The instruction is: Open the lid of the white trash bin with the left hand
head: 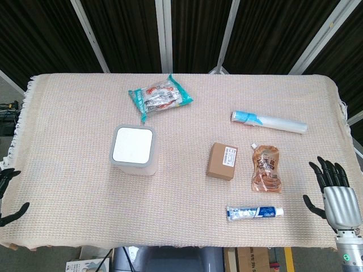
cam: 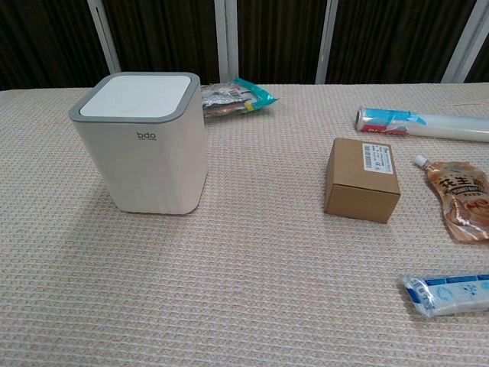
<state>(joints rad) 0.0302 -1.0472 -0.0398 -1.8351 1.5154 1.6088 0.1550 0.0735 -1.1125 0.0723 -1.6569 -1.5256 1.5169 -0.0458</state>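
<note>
Scene: a table covered by a beige woven cloth [head: 74, 136], seen from above in the head view and from low and close in the chest view.
White trash bin [head: 134, 149]: stands upright on the left half of the cloth, well apart from both hands. It is a squarish white bin with a grey rim and the letters "bdo" on its front.
Lid [cam: 137, 96]: flat white panel, lying closed and level inside the grey rim.
Left hand [head: 8, 195]: only dark fingertips show at the left edge of the head view, off the near left corner of the table. They are spread apart and hold nothing; the hand touches nothing.
Right hand [head: 334, 192]: silver palm with black fingers, at the near right corner of the table. Fingers are spread wide and empty, pointing away from the robot.
Snack packet [head: 160, 97]: teal and red, lying flat beyond the bin.
Cardboard box [head: 222, 161]: small, brown, labelled on top, right of the bin.
Brown spouted pouch [head: 266, 168]: lies flat just right of the box.
Toothpaste tube [head: 254, 212]: blue and white, near the front edge, nearer than the pouch.
Roll with blue label [head: 268, 121]: lies on its side beyond the pouch.
</note>
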